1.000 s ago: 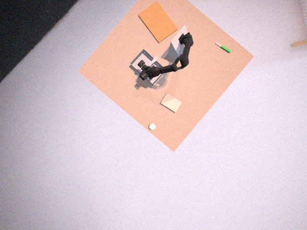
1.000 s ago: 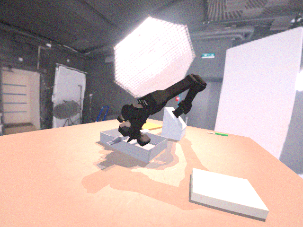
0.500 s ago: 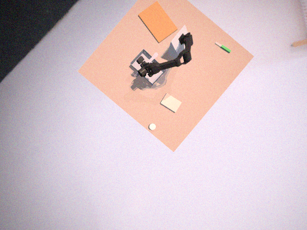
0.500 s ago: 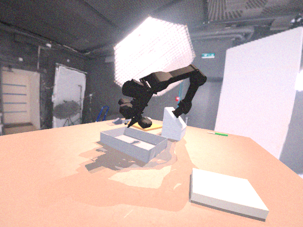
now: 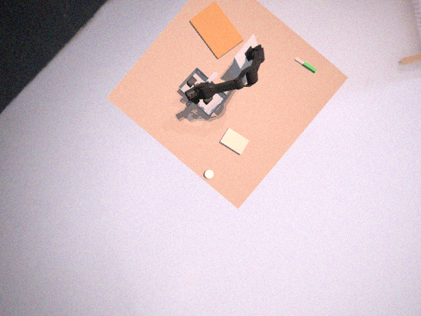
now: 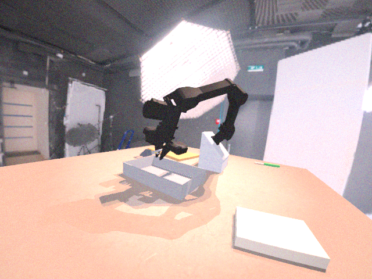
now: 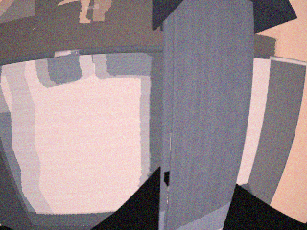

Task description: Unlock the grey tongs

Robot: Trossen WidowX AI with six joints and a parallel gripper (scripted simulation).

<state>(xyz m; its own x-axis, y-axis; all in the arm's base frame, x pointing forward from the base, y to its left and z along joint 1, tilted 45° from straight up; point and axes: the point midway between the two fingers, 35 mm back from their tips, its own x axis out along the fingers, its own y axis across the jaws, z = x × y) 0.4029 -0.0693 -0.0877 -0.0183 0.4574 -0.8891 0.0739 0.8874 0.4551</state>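
My gripper (image 5: 196,92) (image 6: 163,150) (image 7: 184,174) is shut on the grey tongs (image 6: 147,152) (image 7: 205,103). It holds them a little above the pale grey roasting tin (image 5: 217,103) (image 6: 158,181) (image 7: 19,128). In the wrist view the tongs run as one closed grey strip from between my dark fingers up across the tin. In the exterior view they stick out to the left of the fingers, roughly level. The orange wooden board (image 5: 216,28) (image 6: 181,156) lies flat beyond the tin, apart from it. In the overhead view my arm hides all but one pale end of the tongs.
The arm's white base block (image 5: 245,51) (image 6: 211,154) stands right of the tin. A flat cream block (image 5: 234,140) (image 6: 279,237) lies nearer the front. A green-and-white pen (image 5: 307,65) (image 6: 268,164) lies at the far right, and a small white disc (image 5: 208,174) sits near the table edge.
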